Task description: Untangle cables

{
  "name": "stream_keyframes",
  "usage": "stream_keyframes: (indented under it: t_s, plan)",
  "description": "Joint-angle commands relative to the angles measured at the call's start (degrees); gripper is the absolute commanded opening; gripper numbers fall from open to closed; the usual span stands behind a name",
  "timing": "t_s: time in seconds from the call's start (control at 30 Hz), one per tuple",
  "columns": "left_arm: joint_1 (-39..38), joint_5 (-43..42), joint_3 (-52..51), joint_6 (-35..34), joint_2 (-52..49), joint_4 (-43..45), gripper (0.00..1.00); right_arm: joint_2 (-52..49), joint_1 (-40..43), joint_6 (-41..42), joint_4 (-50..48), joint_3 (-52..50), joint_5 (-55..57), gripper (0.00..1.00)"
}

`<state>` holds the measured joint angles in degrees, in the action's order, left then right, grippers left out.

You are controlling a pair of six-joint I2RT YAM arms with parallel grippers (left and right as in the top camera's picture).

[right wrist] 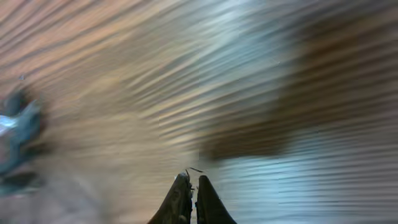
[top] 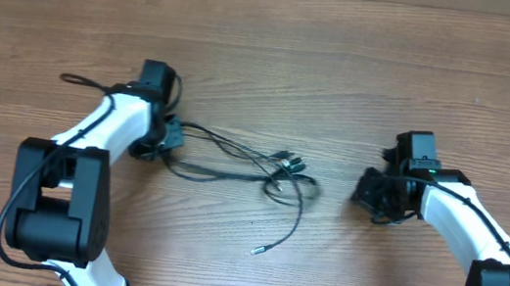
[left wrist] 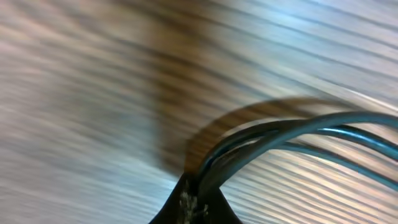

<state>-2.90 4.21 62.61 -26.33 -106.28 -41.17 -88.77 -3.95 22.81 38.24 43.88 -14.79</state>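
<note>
The wooden surface [top: 277,47] spreads wide beneath both arms. The left arm [top: 104,128] reaches in from the near left corner with its elbow bent and its wrist turned toward the middle. The right arm [top: 454,204] mirrors it from the near right, wrist angled inward. The left jaws are clenched on several strands of the cables [top: 289,163], and seen from the left wrist, the cables [left wrist: 298,127] arc up and away from the pinch. The right jaws are pressed together on nothing, well apart from the tangle. From the left jaws the strands trail to a small knot at the centre, and one silvery tip [top: 256,252] lies loose nearer the bases.
</note>
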Motion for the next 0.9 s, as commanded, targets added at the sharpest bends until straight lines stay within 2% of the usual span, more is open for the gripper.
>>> stream_keyframes:
  t_s: [0.0, 0.07, 0.1, 0.27, 0.3, 0.33, 0.4, 0.63, 0.87]
  plan:
    - [4.24, 4.37, -2.91, -0.81, -3.28, -0.81, 0.06, 1.27, 0.33, 2.95, -0.2, 0.96, 5.2, 0.04]
    - [5.07, 3.34, -2.91, -0.79, -3.28, -0.85, 0.07, 1.27, 0.33, 4.02, -0.83, 0.96, -0.48, 0.04]
    - [5.84, 1.51, -2.91, -0.74, -3.28, -0.68, 0.08, 1.22, 0.15, 3.96, -2.21, 0.96, -6.73, 0.04]
    - [6.03, -5.99, -2.91, 2.75, -3.28, 0.5, 0.1, 1.22, 0.11, 3.91, -4.13, 0.96, -14.75, 0.04]
    - [5.81, -7.69, -2.91, 3.93, -3.28, 0.85, 0.1, 1.22, 0.0, 3.91, -4.42, 0.96, -16.48, 0.06]
    - [5.49, -9.18, -2.91, 4.98, -3.28, 1.18, 0.1, 1.22, -0.22, 3.87, -4.74, 0.96, -17.73, 0.14]
    - [4.81, -10.82, -2.91, 6.49, -3.28, 1.86, 0.1, 1.22, -0.87, 3.69, -5.09, 0.96, -18.8, 0.21]
    - [1.38, -16.22, -2.91, 10.82, -3.28, 3.87, 0.12, 1.16, -5.01, 2.43, -5.62, 0.7, -18.75, 0.24]
    - [-2.49, -17.25, -2.91, 13.07, -3.28, 5.05, 0.15, 1.01, -10.05, 2.67, -7.74, 0.39, -18.78, 0.31]
